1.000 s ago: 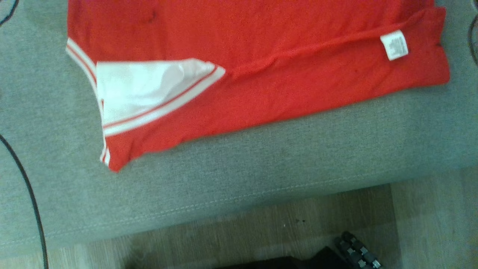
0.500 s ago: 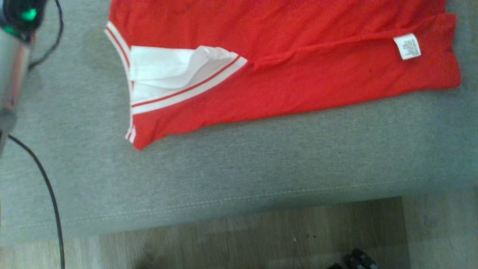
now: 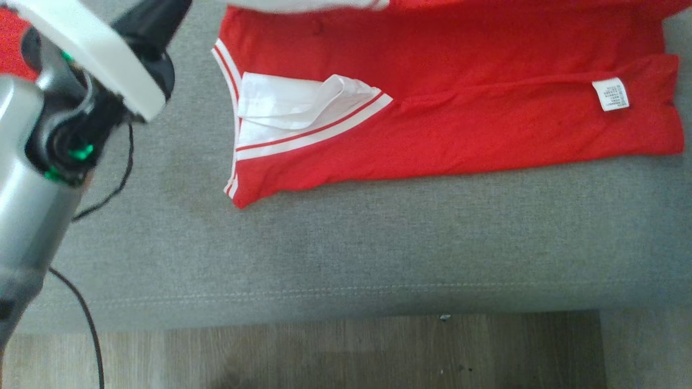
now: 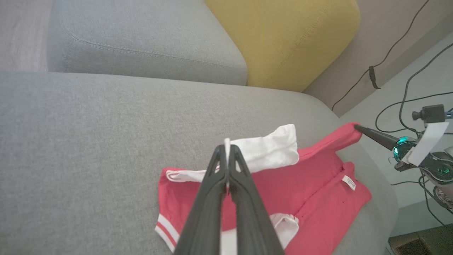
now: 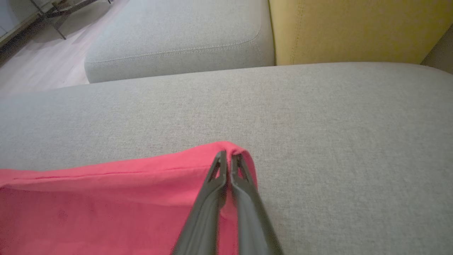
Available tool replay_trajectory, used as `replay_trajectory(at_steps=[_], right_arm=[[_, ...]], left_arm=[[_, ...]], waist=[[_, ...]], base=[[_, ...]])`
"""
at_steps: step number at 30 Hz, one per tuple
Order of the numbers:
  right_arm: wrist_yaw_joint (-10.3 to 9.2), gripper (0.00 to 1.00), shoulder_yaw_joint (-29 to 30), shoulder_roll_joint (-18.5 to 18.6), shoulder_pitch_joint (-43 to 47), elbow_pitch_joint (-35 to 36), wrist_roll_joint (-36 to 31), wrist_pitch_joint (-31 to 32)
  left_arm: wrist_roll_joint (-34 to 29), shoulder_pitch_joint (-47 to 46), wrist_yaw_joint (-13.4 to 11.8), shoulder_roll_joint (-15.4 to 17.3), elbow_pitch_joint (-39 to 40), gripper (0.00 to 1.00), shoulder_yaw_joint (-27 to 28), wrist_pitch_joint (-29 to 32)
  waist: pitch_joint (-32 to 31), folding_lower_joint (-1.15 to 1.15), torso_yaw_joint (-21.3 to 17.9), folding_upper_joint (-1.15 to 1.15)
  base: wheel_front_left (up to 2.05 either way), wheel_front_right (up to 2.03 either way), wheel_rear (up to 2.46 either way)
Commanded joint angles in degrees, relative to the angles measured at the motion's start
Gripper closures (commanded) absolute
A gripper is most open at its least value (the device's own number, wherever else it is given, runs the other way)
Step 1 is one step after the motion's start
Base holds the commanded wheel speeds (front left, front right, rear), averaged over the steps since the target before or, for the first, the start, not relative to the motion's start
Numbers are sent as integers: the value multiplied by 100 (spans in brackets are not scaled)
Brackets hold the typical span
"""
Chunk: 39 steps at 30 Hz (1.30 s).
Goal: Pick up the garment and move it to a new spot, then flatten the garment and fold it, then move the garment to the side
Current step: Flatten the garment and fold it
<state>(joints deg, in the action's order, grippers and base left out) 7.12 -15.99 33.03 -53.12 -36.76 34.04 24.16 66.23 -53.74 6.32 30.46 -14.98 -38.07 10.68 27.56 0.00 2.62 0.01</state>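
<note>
The garment [image 3: 459, 124] is a red shirt with white sleeves and a white label [image 3: 611, 94]. It lies on the grey sofa cushion [image 3: 378, 243] near the front edge. In the left wrist view my left gripper [image 4: 227, 148] is shut on a thin white edge of the garment [image 4: 304, 184], by the raised white sleeve [image 4: 269, 150]. My right gripper [image 5: 228, 156] is shut on a lifted red corner of the garment [image 5: 106, 202]. That same right gripper [image 4: 357, 127] appears at the right of the left wrist view, holding the corner up. My left forearm [image 3: 48, 140] rises at the head view's left.
A yellow cushion [image 4: 283, 39] and a second grey cushion [image 4: 141, 39] lie beyond. Black cables [image 3: 86, 324] hang at the sofa's left. Wooden floor [image 3: 378, 351] runs below the front edge. A small camera [image 4: 430, 113] and cables stand at the right.
The whole head picture has shifted, so the garment sits further right in it. My left forearm has come into the picture at the left. A white fold now shows along the top edge.
</note>
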Motion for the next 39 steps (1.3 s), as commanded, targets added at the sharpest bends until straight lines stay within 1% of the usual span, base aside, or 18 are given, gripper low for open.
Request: replay_trajectory(at_steps=[1,2,3,5,10,14,18,21,23,26,27,28,29,31,34,37,39], right_arm=[[36,100,68,223,377,450,65,77],[36,100,68,223,377,450,65,77],[36,100,106,290,590,618,39,159],[36,100,166,338,804,766,28,257],[36,100,405,423,1318,1043,1,517],[36,100,553,415,1668,1207,-50,746],[36,100,646,406,1874,1363,-265,839],[36,100,667,344,1945,1485,-419,930],[36,100,688,314,1954,1519,-465,949],[36,100,718,241,1973,1589,-612,981],[36,93,718,230,1980,1597,-674,997],[36,34,724,208,1987,1596,-724,1000],[36,0,762,180,1991,1598,-779,964],[36,0,815,117,2013,1630,-872,857],[36,0,942,1,2071,1779,-1018,539],[36,0,1038,-79,2224,2056,-1342,85],[36,0,1231,-213,2388,2260,-1568,-338]], left_arm=[[112,122,-100,419,439,100,272,47],[112,122,-100,419,439,100,272,47],[137,321,-168,498,643,100,271,32],[183,517,-233,555,815,100,251,48],[267,905,-338,674,1147,100,217,53],[292,1151,-427,771,1356,100,169,83],[233,1335,-526,827,1453,100,36,166],[44,1398,-585,872,1463,100,-79,154],[9,1418,-605,857,1449,100,-108,142],[35,1492,-707,776,1357,100,-190,213],[14,1498,-753,747,1330,91,-189,179],[-16,1507,-795,713,1300,46,-200,147],[-36,1532,-823,683,1282,0,-230,139],[-64,1600,-920,608,1250,0,-239,49],[-108,1791,-1067,464,1233,0,-150,-335],[-316,2061,-1292,347,1294,0,-22,-969],[-671,2252,-1548,312,1331,0,5,-1485]], waist=[[-71,0,64,-1],[-71,0,64,-1],[-90,0,73,-1],[-108,0,84,-1],[-188,0,94,-1],[-222,0,92,-1],[-191,0,105,-1],[-148,0,117,-1],[-134,0,121,-1],[-120,0,133,-1],[-126,0,133,-1],[-149,0,128,-1],[-173,0,123,-1],[-249,0,111,-1],[-399,0,68,-1],[-554,0,35,-1],[-652,0,37,-1]], base=[[0,0,0],[0,0,0],[0,0,0],[0,0,0],[0,0,0],[0,0,0],[0,0,0],[0,0,0],[0,0,0],[0,0,0],[0,0,0],[0,0,0],[0,0,0],[0,0,0],[0,0,0],[0,0,0],[0,0,0]])
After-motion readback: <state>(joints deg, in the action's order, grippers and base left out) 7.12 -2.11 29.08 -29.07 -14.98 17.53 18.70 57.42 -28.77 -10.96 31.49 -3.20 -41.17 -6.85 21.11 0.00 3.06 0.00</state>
